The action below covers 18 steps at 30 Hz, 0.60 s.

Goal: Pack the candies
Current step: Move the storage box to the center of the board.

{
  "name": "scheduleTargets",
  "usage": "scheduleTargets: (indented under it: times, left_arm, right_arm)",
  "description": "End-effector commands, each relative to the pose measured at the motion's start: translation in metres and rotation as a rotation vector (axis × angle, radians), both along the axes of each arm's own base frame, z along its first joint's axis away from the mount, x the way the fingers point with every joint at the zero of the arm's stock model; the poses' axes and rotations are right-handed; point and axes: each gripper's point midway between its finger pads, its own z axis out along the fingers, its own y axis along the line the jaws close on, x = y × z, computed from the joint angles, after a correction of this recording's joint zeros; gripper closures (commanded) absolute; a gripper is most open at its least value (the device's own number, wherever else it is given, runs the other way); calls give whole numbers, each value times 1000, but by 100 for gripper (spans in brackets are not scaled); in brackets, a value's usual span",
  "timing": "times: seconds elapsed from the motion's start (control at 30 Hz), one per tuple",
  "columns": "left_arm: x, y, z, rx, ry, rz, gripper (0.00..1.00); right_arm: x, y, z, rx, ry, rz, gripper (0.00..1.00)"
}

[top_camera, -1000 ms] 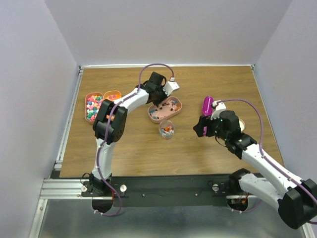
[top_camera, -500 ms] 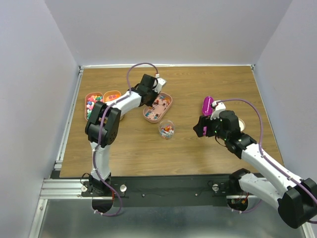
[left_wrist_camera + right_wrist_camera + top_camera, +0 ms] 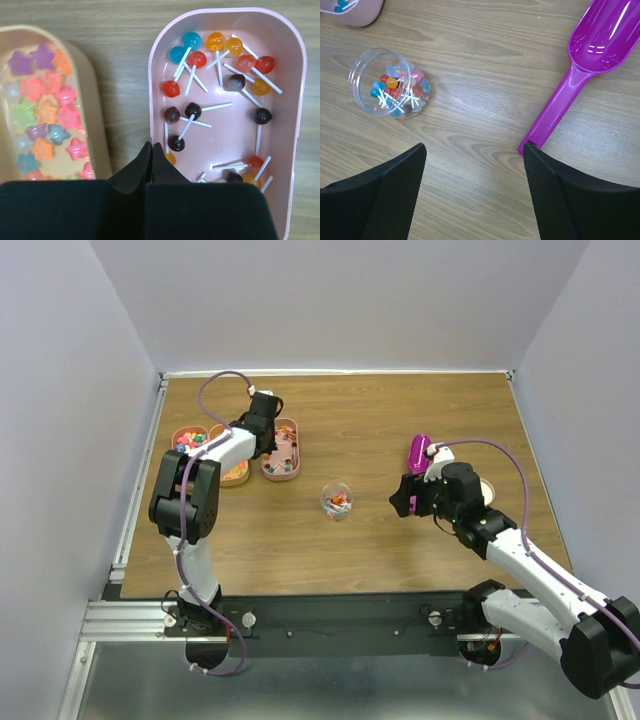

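Left jaws pinched on pink tray [image 3: 299,100] rim — candies [image 3: 196,59] inside

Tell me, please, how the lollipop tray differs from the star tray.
The lollipop tray is pink, the star tray peach. Lollipops lie sparse in the lollipop tray; stars crowd the star tray. The left gripper pinches the lollipop tray's rim, not the star tray's. Both are oblong.

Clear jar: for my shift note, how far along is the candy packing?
Done: the jar holds a few candies. In hand: left jaws shut on the rim of the pink tray. Left: it and the star tray are stocked; the scoop lies empty, right jaws open.
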Motion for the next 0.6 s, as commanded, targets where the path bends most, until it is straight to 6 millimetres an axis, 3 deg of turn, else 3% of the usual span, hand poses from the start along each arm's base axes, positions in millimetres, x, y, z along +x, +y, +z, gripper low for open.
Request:
scheduleTargets:
  times: [0.0,0.2,0.57]
  left_arm:
    - [8,28,20,-25,-99,209,100]
    - [12,45,29,-32,-137,292,100]
    - [6,56,30,10,-114,299,100]
  right_arm:
    - [-2,1,-3,2,5,11,16]
    - [-2,1,-3,2,7,12,16]
    - [-3,1,-4,3,7,13,16]
